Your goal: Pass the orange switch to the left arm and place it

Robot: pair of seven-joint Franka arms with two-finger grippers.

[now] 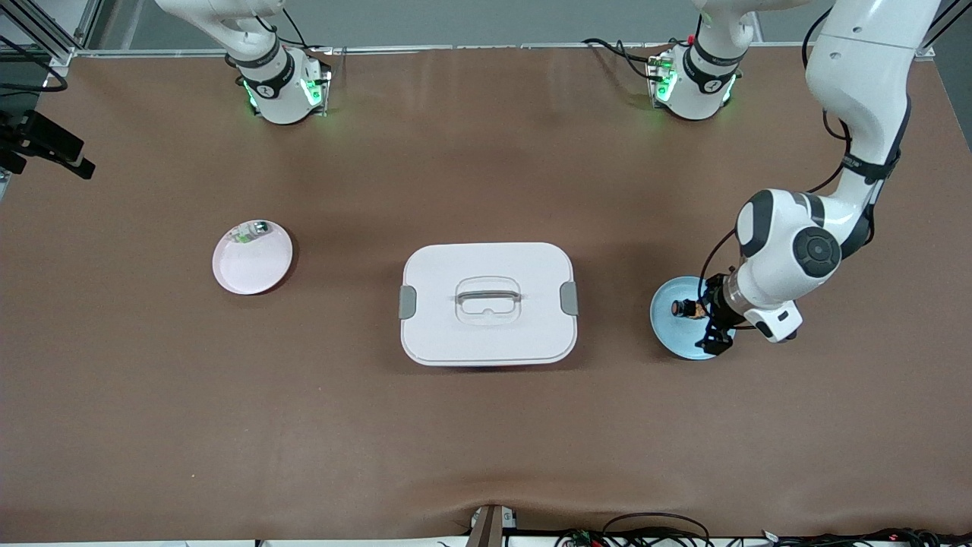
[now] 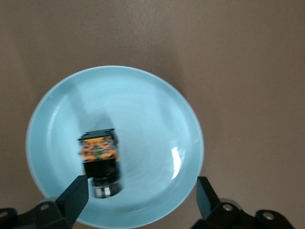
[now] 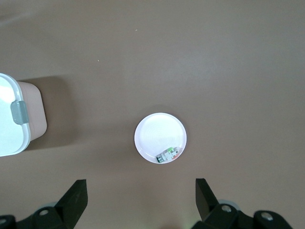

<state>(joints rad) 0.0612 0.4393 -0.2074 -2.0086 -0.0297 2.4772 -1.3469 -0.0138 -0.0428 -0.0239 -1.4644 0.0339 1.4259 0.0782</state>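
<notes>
The orange switch [image 1: 681,308] [image 2: 99,162] lies on its side on a light blue plate [image 1: 672,338] [image 2: 186,124] toward the left arm's end of the table. My left gripper [image 1: 713,323] [image 2: 141,191] hangs low over this plate, open, and the switch lies close by one fingertip [image 2: 76,191], not gripped. The white box [image 1: 487,302] [image 3: 9,114] with grey clips stands mid-table between the two plates. My right gripper [image 3: 141,191] is open and holds nothing, high above the table near the pink plate [image 3: 159,133]; the front view shows it at the left edge.
The pink plate [image 1: 252,262] toward the right arm's end holds a small silvery-white part with green [image 1: 254,230] [image 3: 169,154]. Cables [image 1: 653,532] lie along the front edge.
</notes>
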